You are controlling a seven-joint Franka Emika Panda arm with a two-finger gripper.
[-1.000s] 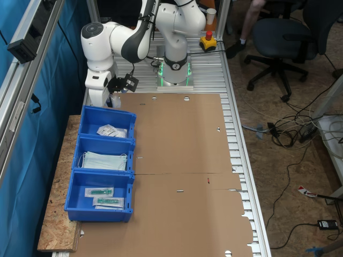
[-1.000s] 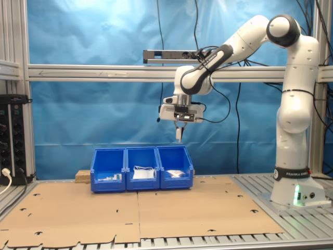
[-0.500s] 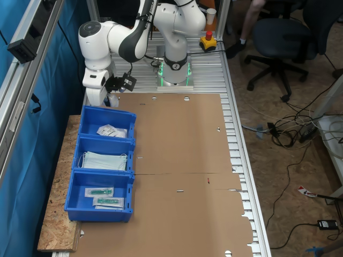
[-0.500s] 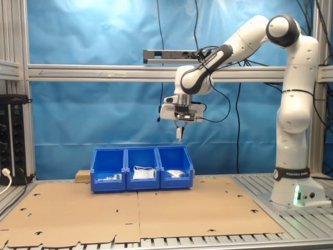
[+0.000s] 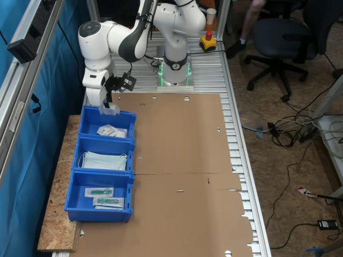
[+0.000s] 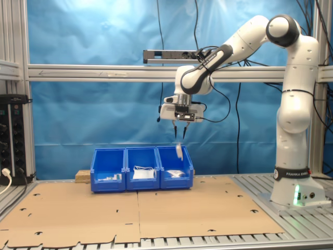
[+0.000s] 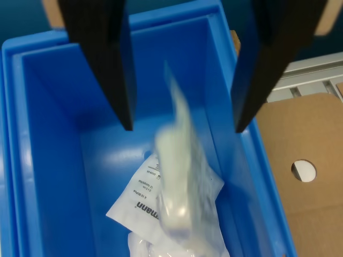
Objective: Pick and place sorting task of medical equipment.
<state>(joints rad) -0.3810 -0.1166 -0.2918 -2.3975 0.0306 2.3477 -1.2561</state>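
Observation:
My gripper [image 6: 179, 136] hangs open high above the blue bin [image 6: 185, 167] at the row's end nearest the robot base. A white sachet [image 6: 179, 151] is in the air just below the fingertips, free of them, over that bin [image 5: 129, 119]. The wrist view shows the dropping sachet [image 7: 174, 176] blurred between the two spread black fingers [image 7: 102, 59], with more white sachets [image 7: 140, 203] lying on the bin's floor. In the first exterior view the loose sachet [image 5: 110, 109] is at the bin's far rim, beneath the gripper [image 5: 106, 98], and other sachets [image 5: 111, 130] lie inside.
Three blue bins stand in a row on the cardboard-covered table [image 5: 182, 160] beside a wooden board. The middle bin [image 5: 130, 150] holds pale blue masks [image 5: 104, 160]; the last bin [image 5: 126, 182] holds clear packets with green parts [image 5: 104, 197]. A person sits on a chair [image 5: 278, 37] beyond the table.
The gripper has gone from shut to open and let go of the white sachet, which now falls toward the end bin. The arm has stayed in place.

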